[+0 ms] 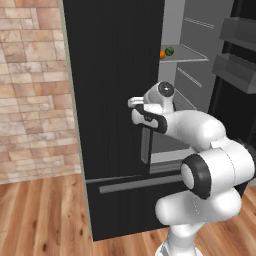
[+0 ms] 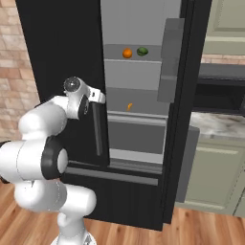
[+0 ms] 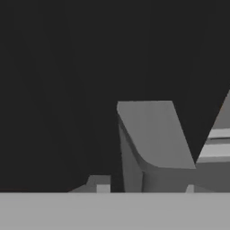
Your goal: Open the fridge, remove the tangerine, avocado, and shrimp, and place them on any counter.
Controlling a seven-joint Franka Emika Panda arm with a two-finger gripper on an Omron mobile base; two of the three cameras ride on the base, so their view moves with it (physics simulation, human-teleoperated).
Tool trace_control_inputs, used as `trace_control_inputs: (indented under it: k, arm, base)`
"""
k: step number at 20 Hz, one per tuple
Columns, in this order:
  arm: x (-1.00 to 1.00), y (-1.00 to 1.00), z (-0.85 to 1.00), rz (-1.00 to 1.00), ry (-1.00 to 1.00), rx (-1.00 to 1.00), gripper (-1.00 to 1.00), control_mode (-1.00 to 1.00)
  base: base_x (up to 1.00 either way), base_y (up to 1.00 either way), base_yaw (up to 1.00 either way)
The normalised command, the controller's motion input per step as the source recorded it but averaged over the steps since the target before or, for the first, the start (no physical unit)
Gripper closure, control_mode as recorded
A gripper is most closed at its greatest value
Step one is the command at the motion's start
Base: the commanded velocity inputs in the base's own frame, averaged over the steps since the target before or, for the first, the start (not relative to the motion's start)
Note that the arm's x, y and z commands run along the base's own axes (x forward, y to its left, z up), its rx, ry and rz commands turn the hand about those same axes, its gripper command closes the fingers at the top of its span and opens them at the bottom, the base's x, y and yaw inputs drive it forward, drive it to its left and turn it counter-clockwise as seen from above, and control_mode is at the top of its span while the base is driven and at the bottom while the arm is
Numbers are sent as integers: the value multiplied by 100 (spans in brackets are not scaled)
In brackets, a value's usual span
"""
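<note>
Fridge half open: right door swung wide, left door shut. Tangerine and avocado side by side on an upper shelf, shrimp on the shelf below; none taken out, so all three left to move to a counter. Pincer straddling the left door's handle, fingers apart either side; cannot tell whether clamped.
</note>
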Motion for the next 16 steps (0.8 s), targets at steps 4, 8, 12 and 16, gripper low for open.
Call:
trace_control_inputs:
  k: [4,8,12,16]
  arm:
    - [-89,69,36,0,1,0,100,-100]
    - [-100,67,49,0,0,0,100,-100]
    - [-100,84,58,4,6,3,100,-100]
    - [-100,100,62,16,15,8,100,-100]
  base:
    - [0,0,0]
    - [0,0,0]
    - [0,0,0]
    - [0,0,0]
